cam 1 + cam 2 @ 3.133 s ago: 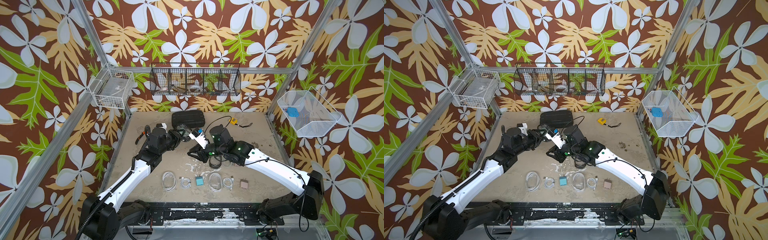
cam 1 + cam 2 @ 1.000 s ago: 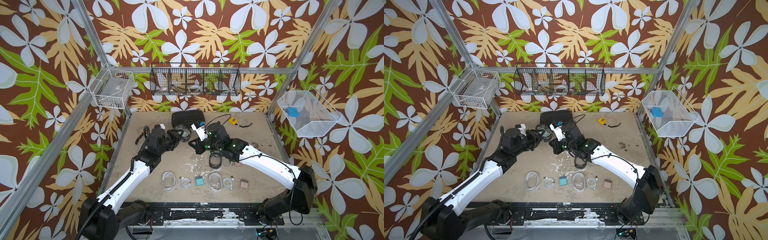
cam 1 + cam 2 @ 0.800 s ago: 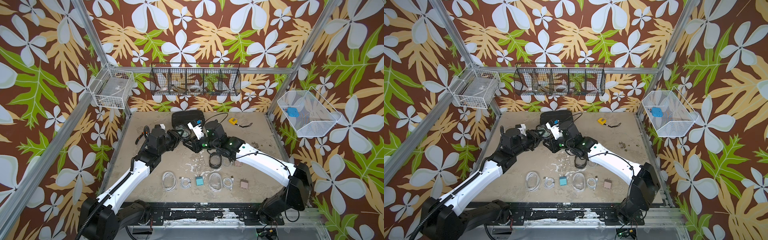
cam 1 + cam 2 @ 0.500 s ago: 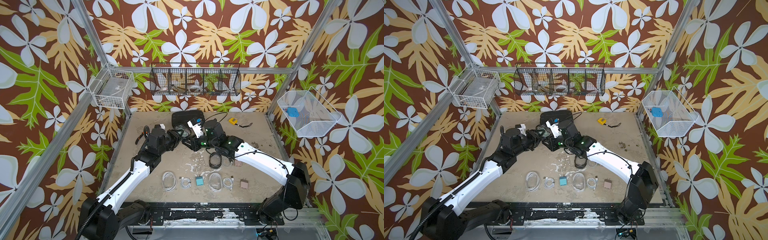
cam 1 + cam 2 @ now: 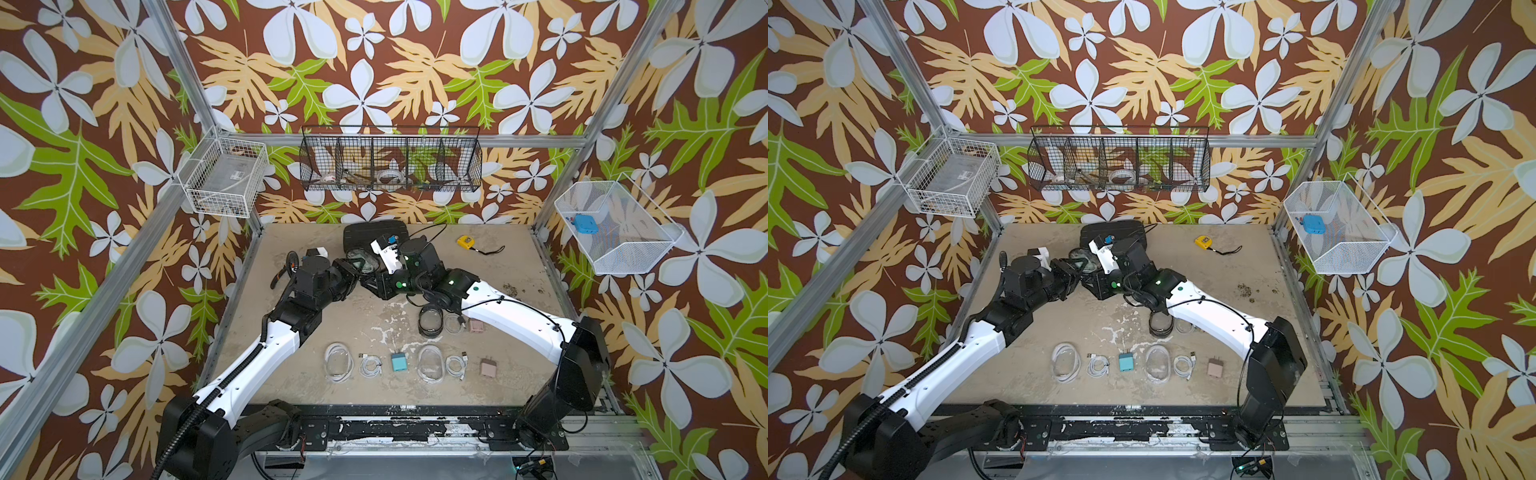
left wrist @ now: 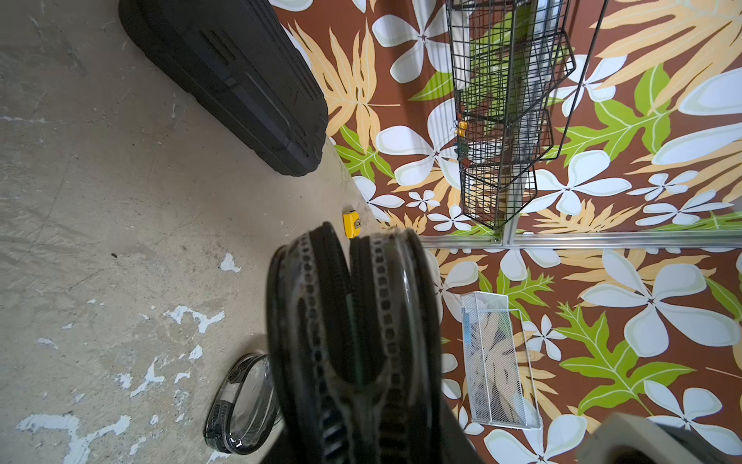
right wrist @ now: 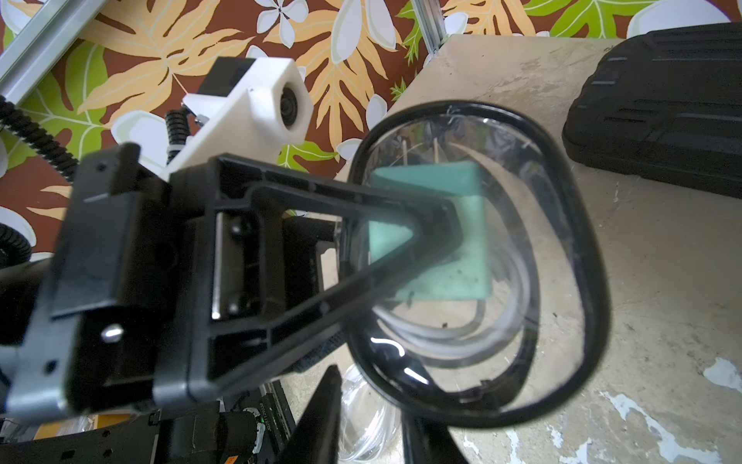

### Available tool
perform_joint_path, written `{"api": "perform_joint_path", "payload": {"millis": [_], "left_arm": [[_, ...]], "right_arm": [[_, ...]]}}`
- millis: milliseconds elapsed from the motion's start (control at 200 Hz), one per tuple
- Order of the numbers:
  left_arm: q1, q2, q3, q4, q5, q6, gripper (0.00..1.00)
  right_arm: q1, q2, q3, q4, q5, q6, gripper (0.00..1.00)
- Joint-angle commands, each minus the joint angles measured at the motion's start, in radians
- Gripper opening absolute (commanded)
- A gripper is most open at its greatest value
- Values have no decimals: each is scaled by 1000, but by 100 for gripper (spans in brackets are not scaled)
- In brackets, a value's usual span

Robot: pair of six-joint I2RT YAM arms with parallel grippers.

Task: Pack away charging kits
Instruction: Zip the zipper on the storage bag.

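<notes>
One black-rimmed case (image 7: 558, 245), teal plug (image 7: 457, 265) inside, between jaws of left claw (image 7: 437, 225)

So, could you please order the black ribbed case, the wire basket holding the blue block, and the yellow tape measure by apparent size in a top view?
1. Wire basket (mounted higher, nearer the camera)
2. Black ribbed case (partly hidden)
3. Yellow tape measure

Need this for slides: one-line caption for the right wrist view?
Left pincer grips a black-rimmed clear case holding a teal plug and coiled cable, large black case behind.
</notes>
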Motion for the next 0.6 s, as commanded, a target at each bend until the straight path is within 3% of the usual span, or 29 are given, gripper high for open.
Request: {"api": "perform_joint_path", "payload": {"millis": [0,95,425,596], "left_arm": [[-1,-1,11,27,31,4,0],[-1,0,14,25,28,11,0],[-1,-12,11,11,14,23,0],[-1,-19,4,7,9,25,0]], "right_arm": [[14,26,32,-6,46,11,29],[26,47,48,-20,69,18,27],[29,26,23,-19,173,59,0],[26,-19,-12,-40,199,37,0]]}}
